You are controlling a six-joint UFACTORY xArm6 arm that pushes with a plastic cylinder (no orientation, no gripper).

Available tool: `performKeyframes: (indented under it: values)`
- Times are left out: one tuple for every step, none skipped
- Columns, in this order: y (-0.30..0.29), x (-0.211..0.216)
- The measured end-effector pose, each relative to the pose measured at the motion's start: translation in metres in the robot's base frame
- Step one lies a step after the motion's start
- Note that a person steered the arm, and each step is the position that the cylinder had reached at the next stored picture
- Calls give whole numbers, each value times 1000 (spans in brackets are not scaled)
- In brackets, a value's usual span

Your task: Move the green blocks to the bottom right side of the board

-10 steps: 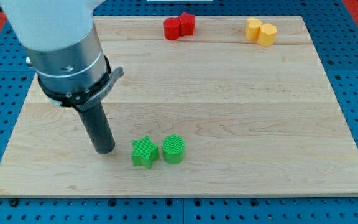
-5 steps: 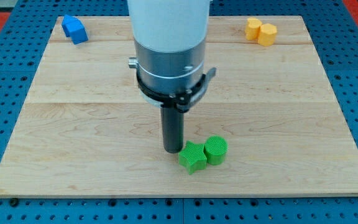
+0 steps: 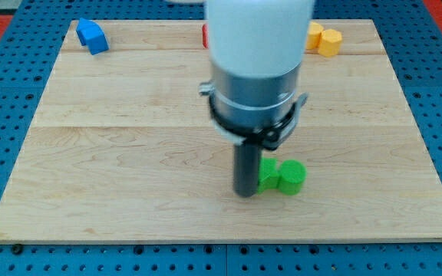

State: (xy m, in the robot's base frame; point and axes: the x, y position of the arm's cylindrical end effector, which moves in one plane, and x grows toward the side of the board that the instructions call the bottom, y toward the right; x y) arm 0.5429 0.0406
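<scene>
My tip (image 3: 245, 192) presses against the left side of the green star block (image 3: 268, 174), which touches the green cylinder block (image 3: 291, 178) on its right, lower-middle tabletop (image 3: 113, 153). I carry no gripper.

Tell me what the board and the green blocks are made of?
The board looks like pale wood with a smooth finish: grain lines and plank seams show. The green blocks, a round one and one half hidden, look like matte plastic with fine ridges, perhaps printed. My tip touches the hidden one's left.
</scene>
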Motion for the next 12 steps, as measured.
performKeyframes:
  values:
    - [53,-10]
    - [71,-10]
    - [-7,-10]
    - [-29,-35]
    - [-8,-61]
    - [-1,-62]
    - [8,-78]
    - [28,-79]
    - [43,-76]
    - [68,-64]
    - [80,-51]
    - [78,-49]
